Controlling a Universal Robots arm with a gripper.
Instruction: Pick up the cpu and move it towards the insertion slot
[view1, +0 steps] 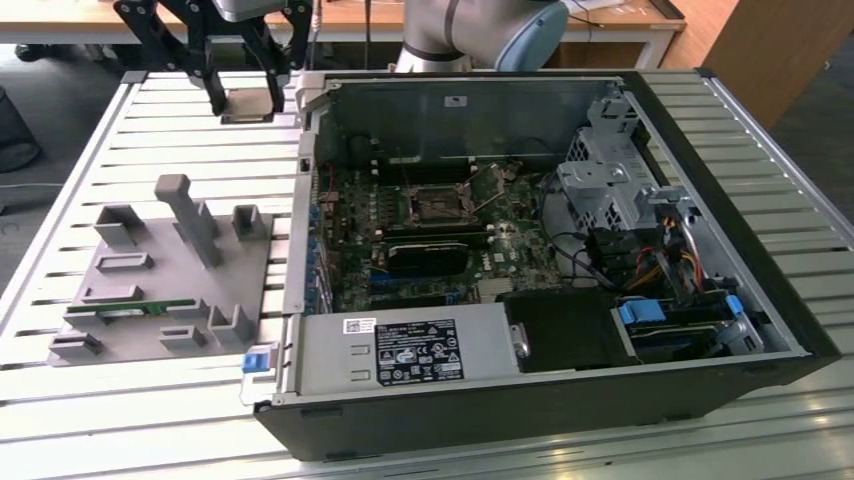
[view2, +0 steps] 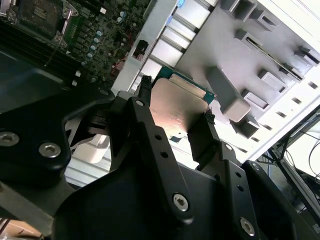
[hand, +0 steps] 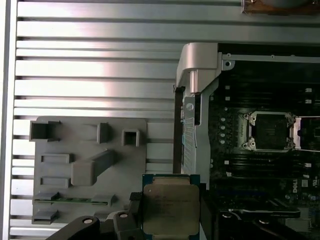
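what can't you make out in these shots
- The cpu's near edge: cut off by the frame and hidden by the pincer in the first wrist view.
- The cpu's underside: faces away in both wrist views.
- The insertion slot's contacts: too small in the exterior view.
- The grey fixture's green strip: too small to identify.

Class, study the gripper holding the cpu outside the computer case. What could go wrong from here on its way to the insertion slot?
1. The gripper pinches the cpu only by two opposite edges; it might tilt or slip.

2. The case wall stands between the chip and the insertion slot, so a low path could strike it.

3. The socket's metal frame looks open; a misaligned approach could catch on it.
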